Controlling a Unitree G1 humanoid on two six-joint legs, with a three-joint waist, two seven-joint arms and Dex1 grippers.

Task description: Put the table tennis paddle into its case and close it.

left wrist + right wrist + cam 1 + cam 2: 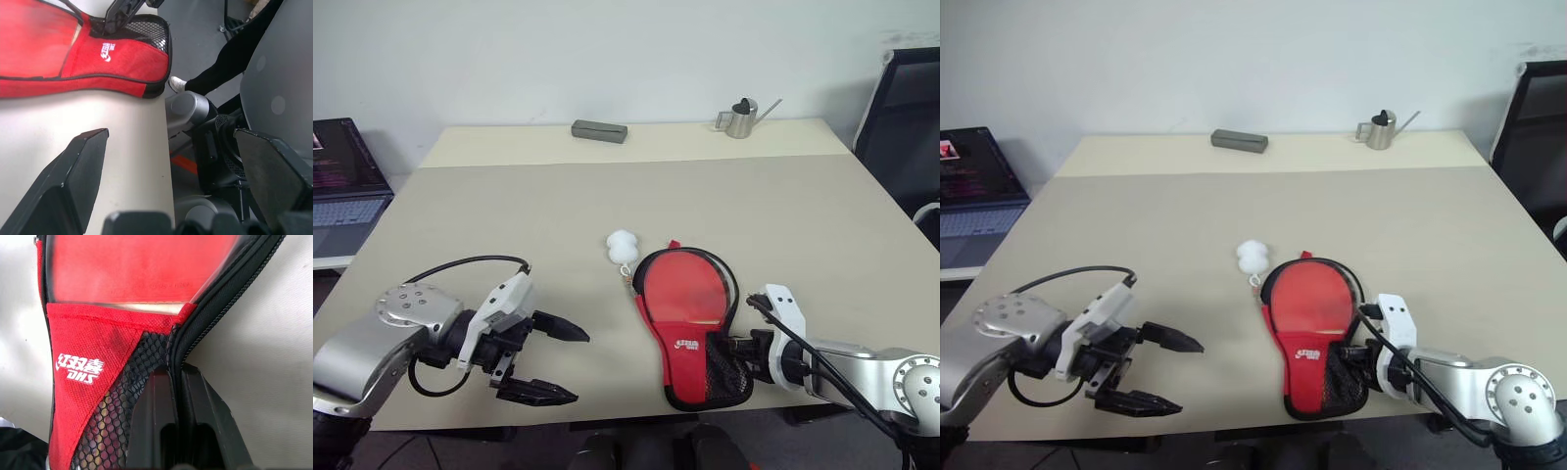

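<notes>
The table tennis paddle lies red face up inside the open case, near the table's front edge. Its handle is hidden under the case's red logo pocket and black mesh. A white pom-pom on the zipper rests just left of the case's round end. My right gripper is shut on the case's black zip edge at the handle end. In the right wrist view the paddle face shows above the logo pocket. My left gripper stands open over the table, left of the case and apart from it.
A grey block and a small metal watering can stand at the table's far edge. A laptop sits off the left side and a black chair at the right. A person's leg shows beyond the table's front edge.
</notes>
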